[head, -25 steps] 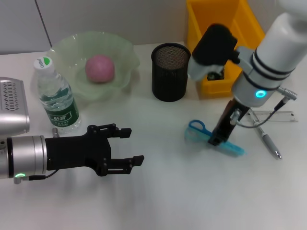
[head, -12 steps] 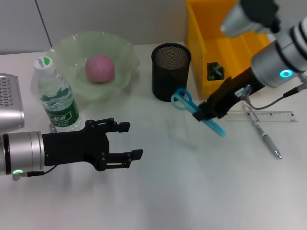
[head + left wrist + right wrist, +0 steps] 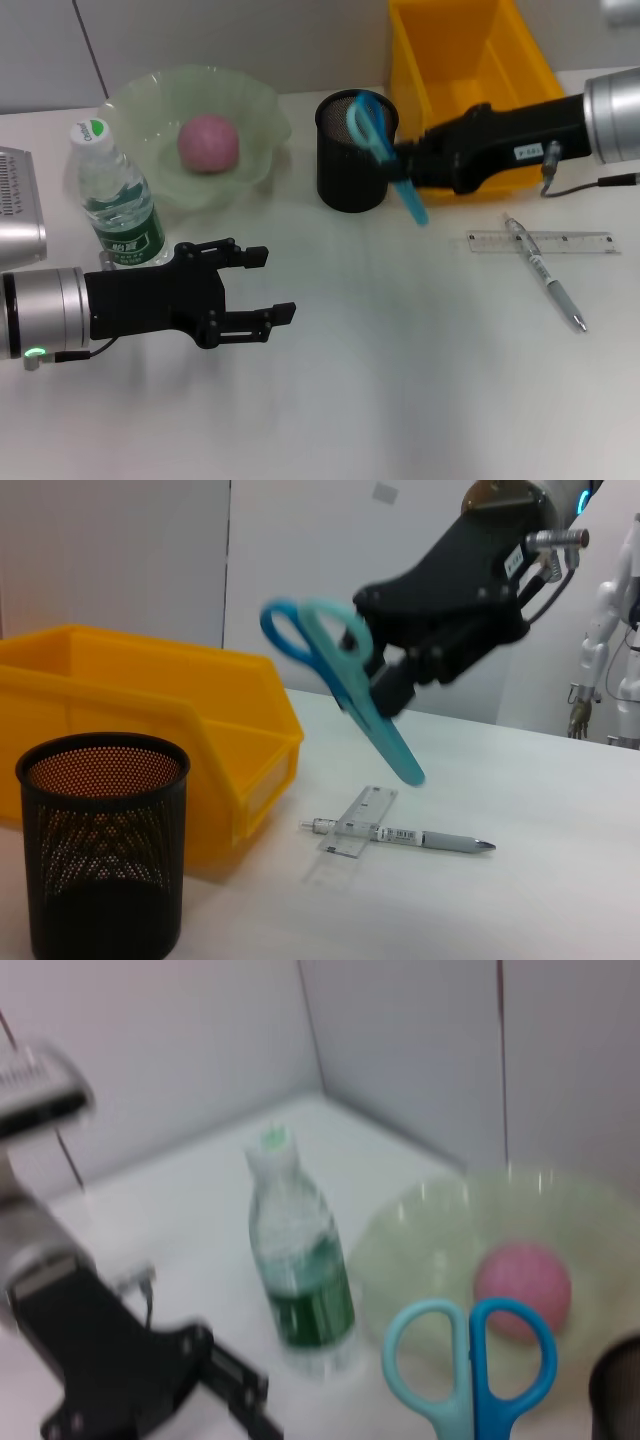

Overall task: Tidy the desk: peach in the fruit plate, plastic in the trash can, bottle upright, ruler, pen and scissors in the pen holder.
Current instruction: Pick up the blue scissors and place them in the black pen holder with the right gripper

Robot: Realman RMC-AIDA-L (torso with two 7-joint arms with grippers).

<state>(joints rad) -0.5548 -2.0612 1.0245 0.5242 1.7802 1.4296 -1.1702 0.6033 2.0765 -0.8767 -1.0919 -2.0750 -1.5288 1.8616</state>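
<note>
— Where do we have the blue-handled plastic scissors (image 3: 378, 140) now?

— Up off the counter (image 3: 400, 380). Several seconds ago they lay flat on it under our right gripper (image 3: 408, 165); now that gripper is clamped on the blades and carries them tilted, handles high over the rim of the black mesh pen holder (image 3: 356, 152), tips hanging just outside it. From the left wrist view they look well above the cup, not yet inside.

— So what does that mean for the job?

— We judge the pick is done and the drop is what remains: the tips need to swing over the opening before we let go.

— And our other arm?

— Our left gripper (image 3: 250, 296) hovers low over the counter near the clear water bottle with the green label (image 3: 117, 200), fingers spread wide, holding nothing.

— Count things for us.

— One pair of scissors, one pen holder, one bottle standing upright, one pink peach (image 3: 208, 141) already in the one pale green glass fruit plate (image 3: 135, 110), one clear ruler (image 3: 580, 242) with one silver pen (image 3: 547, 274) lying across it, and one yellow bin (image 3: 460, 60).
</note>
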